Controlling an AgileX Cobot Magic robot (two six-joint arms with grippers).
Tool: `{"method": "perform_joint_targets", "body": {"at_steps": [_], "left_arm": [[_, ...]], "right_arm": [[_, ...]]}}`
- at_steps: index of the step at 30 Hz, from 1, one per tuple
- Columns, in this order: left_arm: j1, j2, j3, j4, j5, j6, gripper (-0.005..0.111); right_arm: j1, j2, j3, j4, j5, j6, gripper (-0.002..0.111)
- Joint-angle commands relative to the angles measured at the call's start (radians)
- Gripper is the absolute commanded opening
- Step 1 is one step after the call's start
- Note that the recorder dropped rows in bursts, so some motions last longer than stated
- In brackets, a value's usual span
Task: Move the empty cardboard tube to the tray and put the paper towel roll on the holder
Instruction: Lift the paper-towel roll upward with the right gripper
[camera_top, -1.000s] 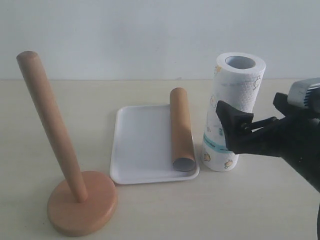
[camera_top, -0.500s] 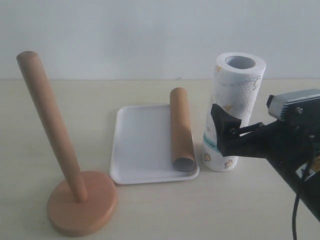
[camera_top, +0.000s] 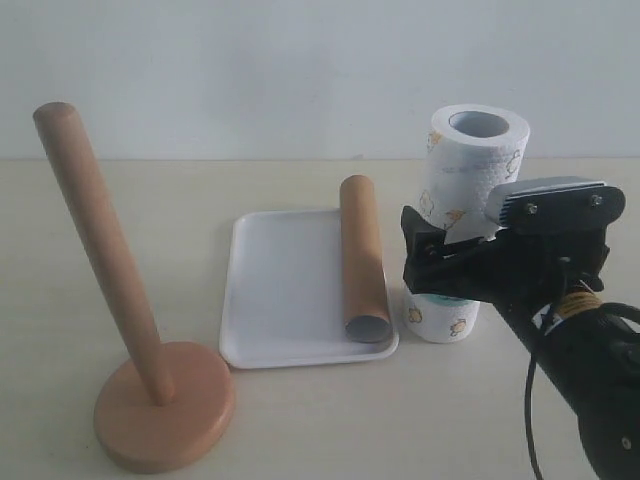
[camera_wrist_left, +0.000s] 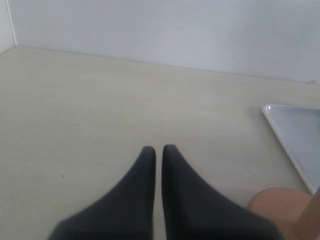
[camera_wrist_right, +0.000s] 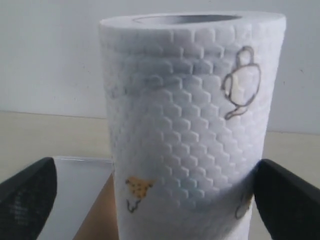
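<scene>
The paper towel roll (camera_top: 470, 165) stands upright just right of the tray (camera_top: 285, 295). My right gripper (camera_top: 440, 265) is open around the roll's lower half. In the right wrist view the roll (camera_wrist_right: 190, 125) fills the space between the jaws of that gripper (camera_wrist_right: 155, 167); one finger (camera_wrist_right: 287, 200) touches it and the other (camera_wrist_right: 27, 195) stands apart. The empty cardboard tube (camera_top: 360, 255) lies along the tray's right side. The holder (camera_top: 100, 250) stands at the front left. My left gripper (camera_wrist_left: 158, 148) is shut on nothing above the table.
The holder's round base (camera_top: 165, 405) sits near the table's front edge, and its rim (camera_wrist_left: 277, 207) shows beside a tray corner (camera_wrist_left: 300, 135) in the left wrist view. A white wall closes the back.
My right gripper has moved left and forward until its open fingers straddle the roll's lower half. The tube, tray and holder have not moved.
</scene>
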Motion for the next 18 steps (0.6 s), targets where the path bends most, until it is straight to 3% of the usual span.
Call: {"method": "perform_joint_targets", "body": {"at_steps": [1,5,18], "left_arm": [[0.002,-0.003,0.004,-0.003,0.001,0.004,0.004],[0.002,-0.003,0.004,-0.003,0.001,0.004,0.004],[0.002,-0.003,0.004,-0.003,0.001,0.004,0.004]], "right_arm": [[-0.053,0.044,-0.011,-0.013,-0.009,0.077,0.105],[-0.094,0.069,-0.012,-0.03,-0.009,0.129,0.105],[-0.094,0.071,-0.095,-0.092,-0.009,0.128,0.105]]}}
